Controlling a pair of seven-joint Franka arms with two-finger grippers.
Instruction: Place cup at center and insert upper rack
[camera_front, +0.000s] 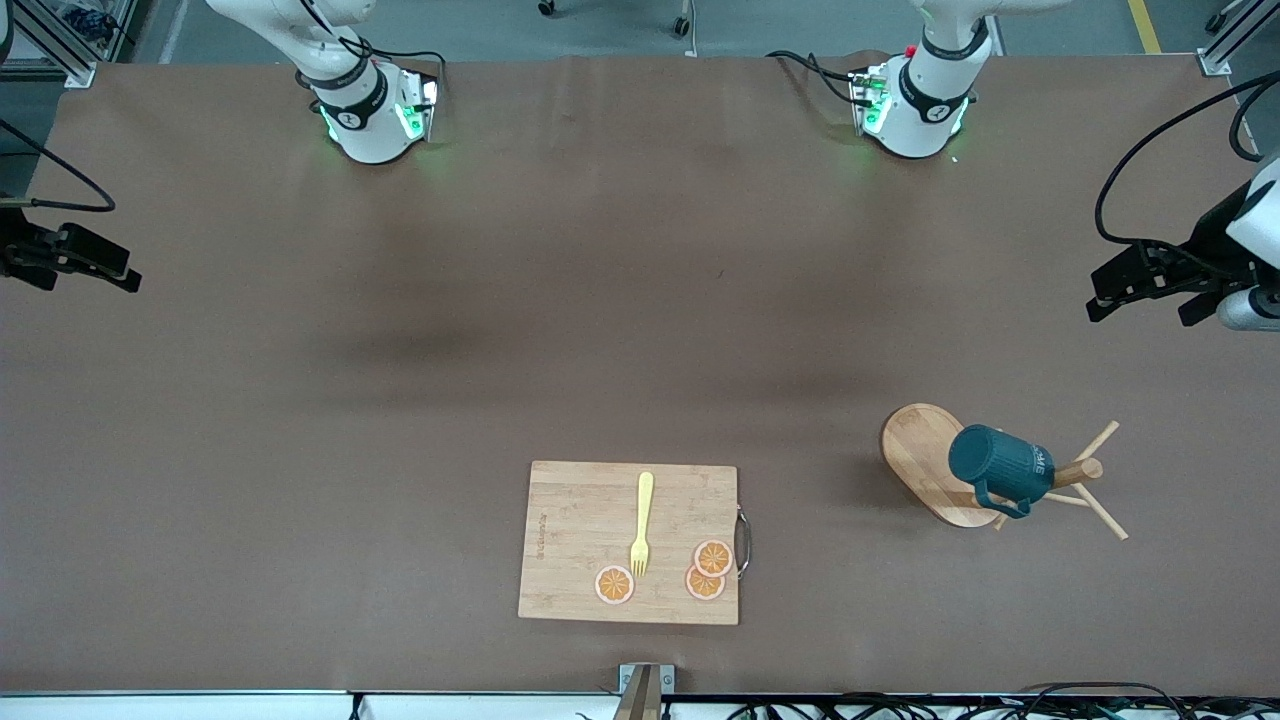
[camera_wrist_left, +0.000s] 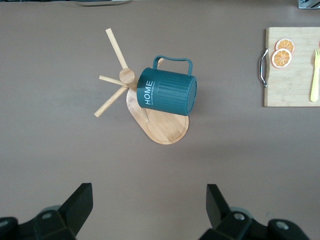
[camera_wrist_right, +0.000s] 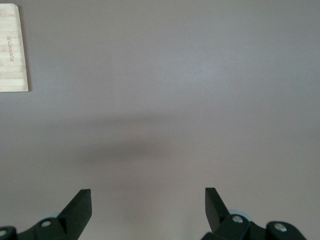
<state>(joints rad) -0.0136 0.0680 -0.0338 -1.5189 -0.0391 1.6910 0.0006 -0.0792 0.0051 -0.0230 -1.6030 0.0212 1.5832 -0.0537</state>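
Note:
The dark teal cup (camera_front: 1000, 468) hangs by its handle on a peg of the upper rack (camera_front: 918, 455), a light wooden mug tree with an oval base. Both stand toward the left arm's end of the table, beside the cutting board. In the left wrist view the cup (camera_wrist_left: 167, 92) shows white lettering and covers part of the rack's base (camera_wrist_left: 165, 127). My left gripper (camera_front: 1145, 300) hovers open and empty over the left arm's end of the table, apart from the rack (camera_wrist_left: 149, 200). My right gripper (camera_front: 85, 275) hovers open and empty over the right arm's end (camera_wrist_right: 148, 202), above bare tabletop.
A bamboo cutting board (camera_front: 580, 530) with a metal handle lies near the table's front edge. On it are a yellow fork (camera_front: 642, 525) and three orange slices (camera_front: 712, 570). The brown table (camera_front: 600, 300) stretches between the arms' bases and the board.

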